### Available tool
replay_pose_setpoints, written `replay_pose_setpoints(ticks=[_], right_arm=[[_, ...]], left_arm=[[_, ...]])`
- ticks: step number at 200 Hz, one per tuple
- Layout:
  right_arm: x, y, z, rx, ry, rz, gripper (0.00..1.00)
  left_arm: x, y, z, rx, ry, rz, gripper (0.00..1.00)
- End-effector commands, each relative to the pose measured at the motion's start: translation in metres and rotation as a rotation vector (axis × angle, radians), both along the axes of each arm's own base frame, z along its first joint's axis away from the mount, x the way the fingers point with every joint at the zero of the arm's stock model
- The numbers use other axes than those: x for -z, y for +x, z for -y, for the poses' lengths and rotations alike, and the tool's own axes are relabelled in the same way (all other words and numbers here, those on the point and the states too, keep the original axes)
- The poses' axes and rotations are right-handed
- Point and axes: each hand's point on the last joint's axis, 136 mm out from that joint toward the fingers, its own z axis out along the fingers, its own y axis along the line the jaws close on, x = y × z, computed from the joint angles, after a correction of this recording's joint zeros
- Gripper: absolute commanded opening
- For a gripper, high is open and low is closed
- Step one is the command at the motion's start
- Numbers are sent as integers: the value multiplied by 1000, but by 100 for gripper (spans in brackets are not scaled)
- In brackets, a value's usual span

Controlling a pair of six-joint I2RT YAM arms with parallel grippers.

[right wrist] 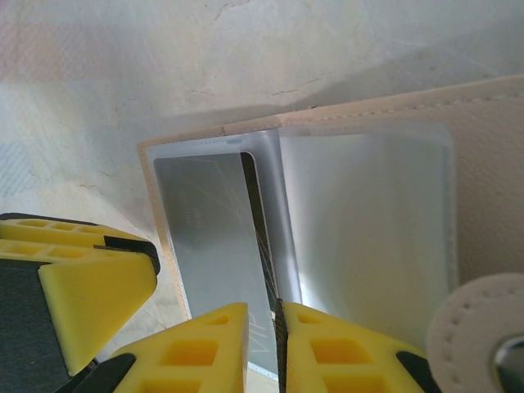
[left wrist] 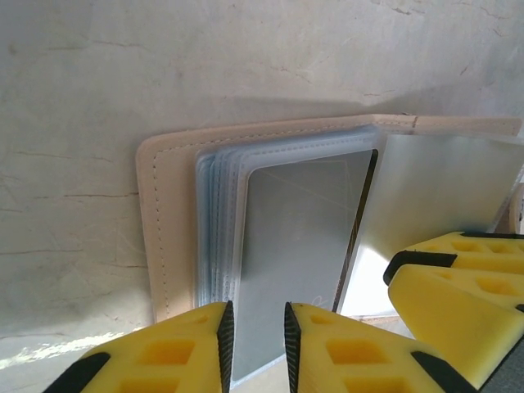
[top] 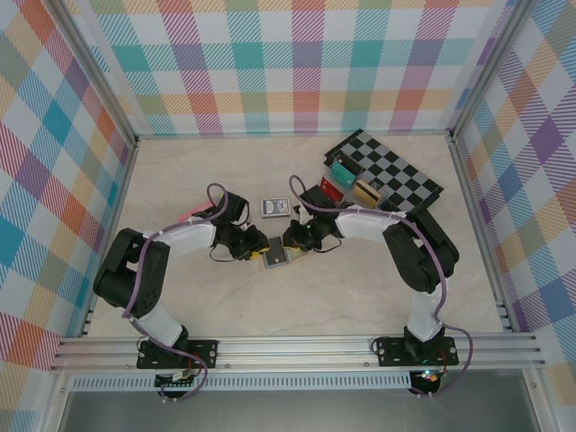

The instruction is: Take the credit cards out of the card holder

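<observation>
Top external view: both arms bend inward from their bases at 6 o'clock. The left gripper [top: 258, 251] and right gripper [top: 289, 245] meet nose to nose at mid-table over the holder [top: 274, 260]. It lies open and flat on the table [top: 225, 306], between the two sets of fingertips. A blue patterned pack [top: 274, 208] lies near it at the holder's 12 o'clock, not touching. Farther off, at 1 to 2 o'clock, is a chessboard [top: 400, 175], with a rack [top: 346, 180] of coloured cards at its 8 o'clock edge. A pink sliver [top: 184, 217] shows at 9 o'clock beside the left arm; I cannot tell what it is.

Left wrist view: at 6 o'clock the left jaws stand a narrow slit apart over the near edge of a grey, round-cornered card [left wrist: 299, 246]. Nothing is clamped between them. The card sits inside clear sleeves [left wrist: 214, 221]. Beyond, the tan stitched cover [left wrist: 168, 213] frames them from 9 to 12 o'clock.

Right wrist view: at 6 o'clock the right jaws are almost pressed together. The dark edge of one upstanding sleeve runs down into the gap; I cannot tell whether they nip it. A round snap tab [right wrist: 479, 332] sits at 4 o'clock.
</observation>
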Motion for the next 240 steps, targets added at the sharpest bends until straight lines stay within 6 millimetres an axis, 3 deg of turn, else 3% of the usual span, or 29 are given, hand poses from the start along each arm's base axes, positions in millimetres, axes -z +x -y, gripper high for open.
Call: replay_pose_setpoints(ticks=[1,64,146,240], right_arm=[[3,-4,-6,-51,0,-10,18],[15,-8,-8,-74,17,-36,17],[20,-29,-7,-65,83,-112,15],[15,-19,-4,-34,169,-72,12]], left_arm=[[1,3,3,17,-20,2,24],[8,5,7,29,-37,-1,20],[19,3,3,42,0,-15,17],[36,-10,-9,76,79,-86,11]])
